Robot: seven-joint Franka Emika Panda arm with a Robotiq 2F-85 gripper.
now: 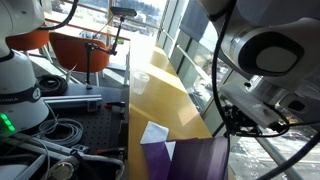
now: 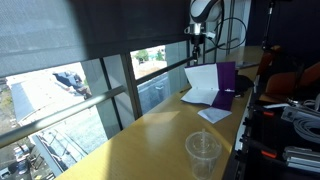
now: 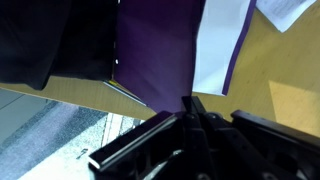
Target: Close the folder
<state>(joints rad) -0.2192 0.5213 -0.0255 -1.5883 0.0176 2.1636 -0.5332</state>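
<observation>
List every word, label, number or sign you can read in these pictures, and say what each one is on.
There is no readable text in any view.
The folder: plain purple cover, no label or print visible.
The white sheets inside it: they look blank; any print is too blurred to make out.
The clear plastic cup: no marking visible.
The robot arm: no brand or number can be read at this size.

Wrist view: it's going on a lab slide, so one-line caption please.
Gripper poised by the edge of the purple folder, white paper showing, on a tan tabletop.
</observation>
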